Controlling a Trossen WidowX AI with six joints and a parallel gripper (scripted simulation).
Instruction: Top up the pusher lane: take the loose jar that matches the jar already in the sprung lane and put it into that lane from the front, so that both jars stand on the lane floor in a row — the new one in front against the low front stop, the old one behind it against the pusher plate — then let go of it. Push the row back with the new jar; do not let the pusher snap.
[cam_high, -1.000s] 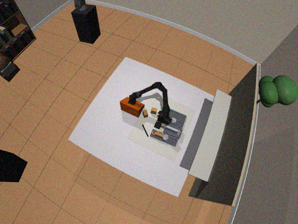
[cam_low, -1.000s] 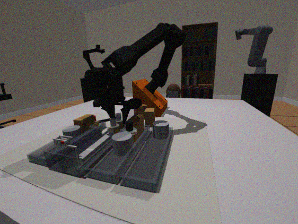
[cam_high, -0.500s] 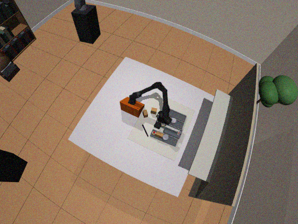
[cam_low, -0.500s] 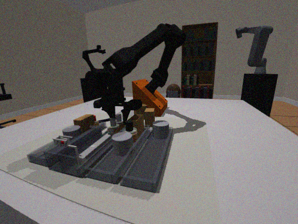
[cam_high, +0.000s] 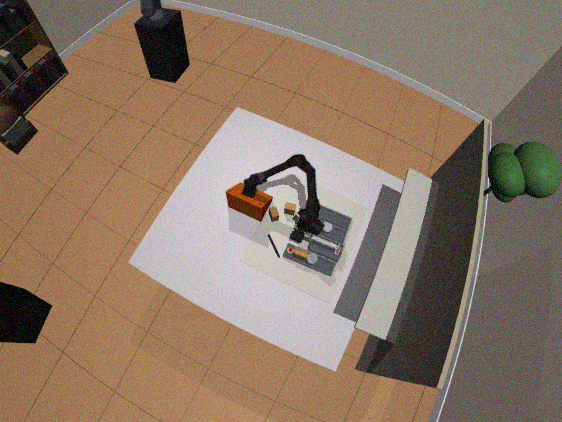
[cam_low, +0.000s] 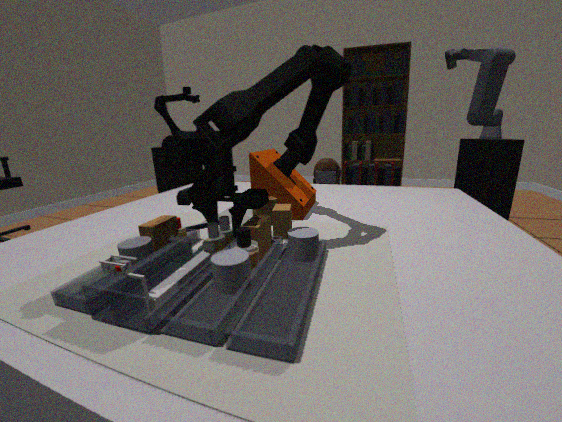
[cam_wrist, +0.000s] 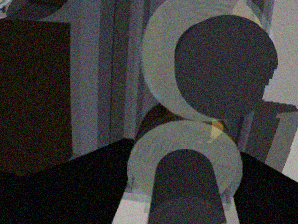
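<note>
My gripper (cam_low: 225, 226) (cam_high: 298, 232) (cam_wrist: 182, 155) is shut on a pale jar with a dark lid (cam_wrist: 185, 196) (cam_low: 215, 235). It holds the jar upright at the near end of the grey lane rack (cam_low: 280, 320) (cam_high: 342, 220), over a lane with a pale floor (cam_low: 175, 281). A second jar of the same kind (cam_wrist: 214, 56) (cam_low: 244, 239) stands close beyond the held one; in the wrist view the two almost touch. I cannot tell whether the held jar rests on the lane floor. The pusher plate is hidden behind the jars.
The rack has several parallel lanes. Grey cylinders (cam_low: 230, 261) (cam_low: 303, 238) stand in two lanes on the right. A brown box (cam_low: 159, 226) and a red-marked slider (cam_low: 117, 266) are in the left lane. The orange arm base (cam_low: 280, 181) (cam_high: 247, 201), small brown blocks (cam_high: 274, 213) and a black pen (cam_high: 273, 246) lie nearby.
</note>
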